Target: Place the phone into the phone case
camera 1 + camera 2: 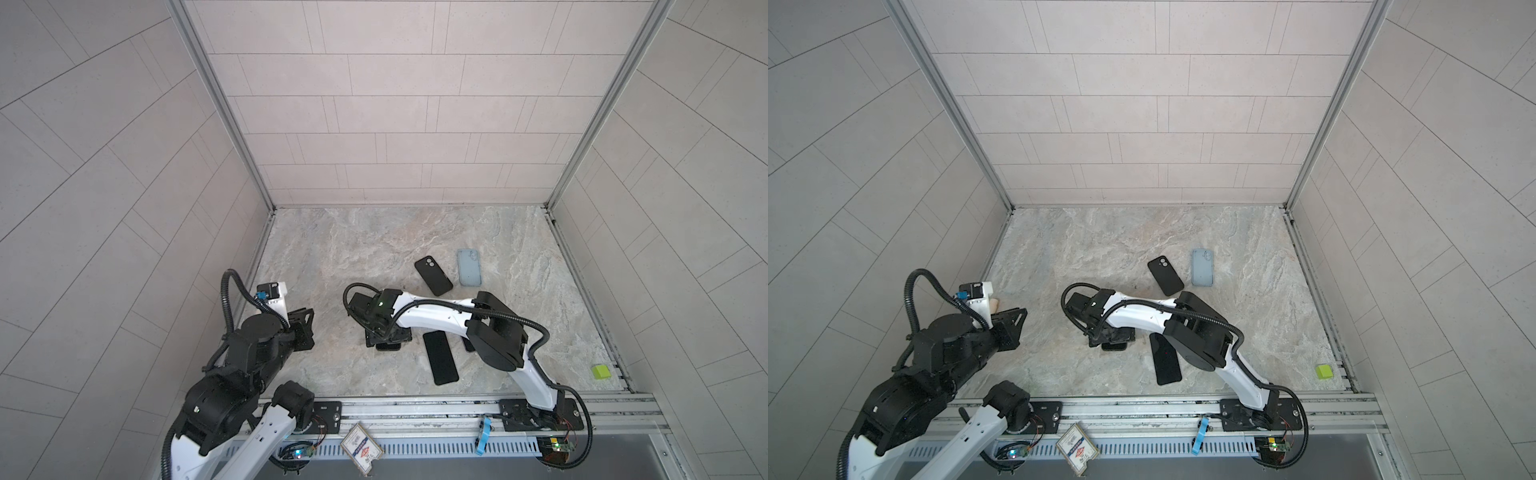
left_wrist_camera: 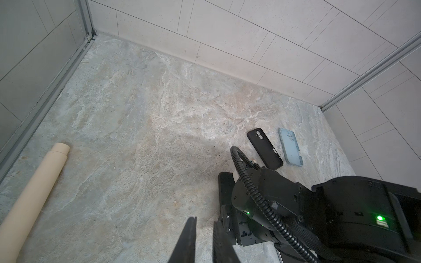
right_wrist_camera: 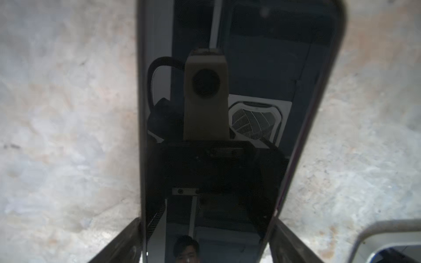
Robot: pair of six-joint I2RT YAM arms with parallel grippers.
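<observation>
You have the right claw [image 3: 207,218] pointed straight down over the phone [image 3: 262,45], which lies flat and screen-up near the middle of the worktop [image 1: 332,249]. The jaws stand wide, with one finger [image 3: 123,241] set against each long edge of the phone, so the claw grips it across its width (the phone itself rests on the worktop). In both top views a second phone [image 1: 440,358] lies just beside the claw, on its right. The black phone case [image 1: 433,275] and the blue phone case [image 1: 469,267] lie side by side farther back, apart from the claw. Your left claw [image 2: 204,220] hangs at the left side, barely parted and holding nothing. A cream tube [image 2: 34,193] lies near it.
</observation>
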